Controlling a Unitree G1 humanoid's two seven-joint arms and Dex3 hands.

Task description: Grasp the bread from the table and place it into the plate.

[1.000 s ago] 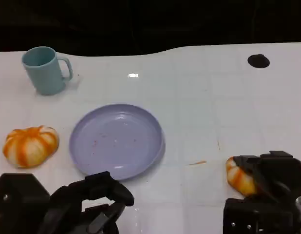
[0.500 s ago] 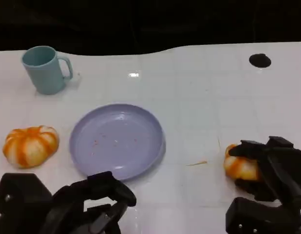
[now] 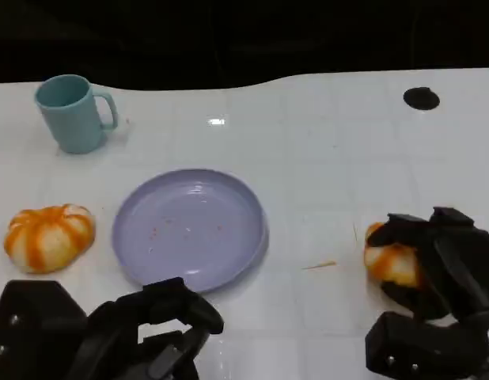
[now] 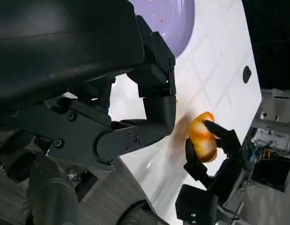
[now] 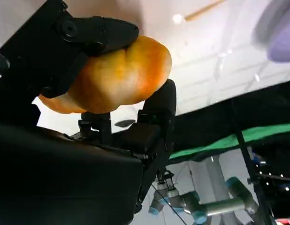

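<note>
My right hand grips an orange-and-white bread roll at the table's right side, fingers wrapped over its top and underneath. The right wrist view shows the roll clamped between the fingers of that hand, off the white tabletop. The left wrist view shows the same roll in the right hand. The lilac plate lies to its left at the table's middle, with nothing but crumbs in it. My left hand hovers low at the front left, fingers loosely bent and holding nothing.
A second, larger orange-striped roll lies left of the plate. A light blue mug stands at the back left. A black round spot marks the far right of the white table, whose far edge meets darkness.
The right hand has closed round the roll and lifted it slightly off the table, away from the front edge. The left hand and the other things have stayed put.
</note>
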